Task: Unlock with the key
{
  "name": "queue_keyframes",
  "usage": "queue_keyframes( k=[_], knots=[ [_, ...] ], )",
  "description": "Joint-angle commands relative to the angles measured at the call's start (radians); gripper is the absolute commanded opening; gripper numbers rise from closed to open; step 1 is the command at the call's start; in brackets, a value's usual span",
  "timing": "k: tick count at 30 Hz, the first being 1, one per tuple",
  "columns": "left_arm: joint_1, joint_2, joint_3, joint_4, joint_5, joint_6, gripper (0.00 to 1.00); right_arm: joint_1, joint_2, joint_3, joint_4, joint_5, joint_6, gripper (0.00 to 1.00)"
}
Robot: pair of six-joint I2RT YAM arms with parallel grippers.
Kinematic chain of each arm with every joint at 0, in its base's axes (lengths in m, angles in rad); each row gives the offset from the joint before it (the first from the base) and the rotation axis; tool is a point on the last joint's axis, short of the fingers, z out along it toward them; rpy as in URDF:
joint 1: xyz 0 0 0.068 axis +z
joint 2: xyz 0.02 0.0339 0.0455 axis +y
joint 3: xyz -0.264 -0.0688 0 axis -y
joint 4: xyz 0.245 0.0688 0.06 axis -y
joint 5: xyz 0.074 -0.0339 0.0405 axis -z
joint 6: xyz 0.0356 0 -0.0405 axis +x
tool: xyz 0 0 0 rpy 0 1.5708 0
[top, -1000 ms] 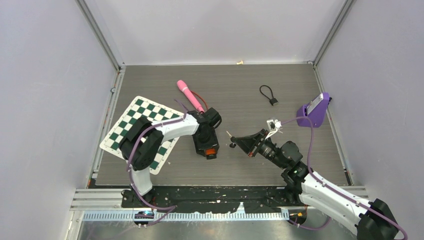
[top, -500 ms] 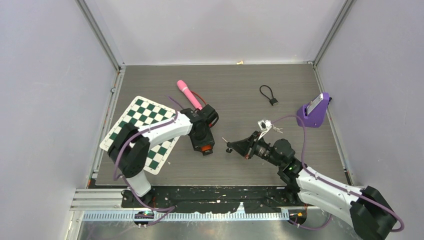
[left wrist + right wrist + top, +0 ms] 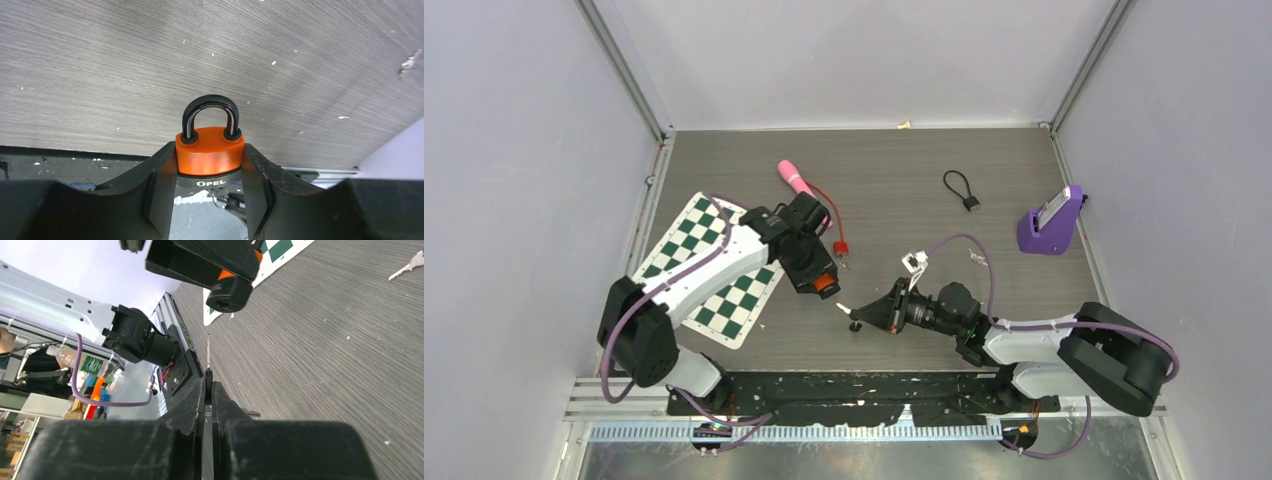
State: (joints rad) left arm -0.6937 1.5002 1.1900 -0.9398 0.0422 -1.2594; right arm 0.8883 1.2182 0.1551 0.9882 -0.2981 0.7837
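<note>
Key (image 3: 208, 351) pinched in right gripper (image 3: 208, 386), blade pointing toward padlock (image 3: 210, 157). Left gripper (image 3: 210, 172) clamps the padlock body, shackle closed. Step: approach, key not yet in the keyway. Next: line blade up with keyway, insert, turn.

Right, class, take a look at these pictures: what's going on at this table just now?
The left gripper is clamped on an orange padlock whose shackle is closed. The right gripper pinches a key, with the blade aimed roughly toward the padlock. In the top view there is a gap between the two, so the key is not yet in the lock. A spare key lies on the table.
</note>
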Motion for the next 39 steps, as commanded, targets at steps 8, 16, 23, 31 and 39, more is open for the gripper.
queue_keyframes(
  k=[8, 16, 23, 31, 39],
  knots=[
    [0.019, -0.157, -0.033, 0.012, 0.017, -0.089, 0.33, 0.012, 0.123, 0.096, 0.217, 0.035, 0.079, 0.05],
    [0.018, -0.178, -0.037, 0.028, 0.020, -0.089, 0.32, 0.013, 0.184, 0.127, 0.241, 0.046, 0.102, 0.05],
    [0.018, -0.192, -0.047, 0.029, 0.005, -0.090, 0.32, 0.012, 0.204, 0.112, 0.254, 0.069, 0.124, 0.05],
    [0.017, -0.199, -0.059, 0.037, 0.012, -0.092, 0.32, 0.011, 0.168, 0.081, 0.227, 0.144, 0.127, 0.05],
    [0.018, -0.209, -0.070, 0.043, 0.008, -0.095, 0.31, 0.011, 0.128, 0.066, 0.210, 0.195, 0.120, 0.05]
  ],
)
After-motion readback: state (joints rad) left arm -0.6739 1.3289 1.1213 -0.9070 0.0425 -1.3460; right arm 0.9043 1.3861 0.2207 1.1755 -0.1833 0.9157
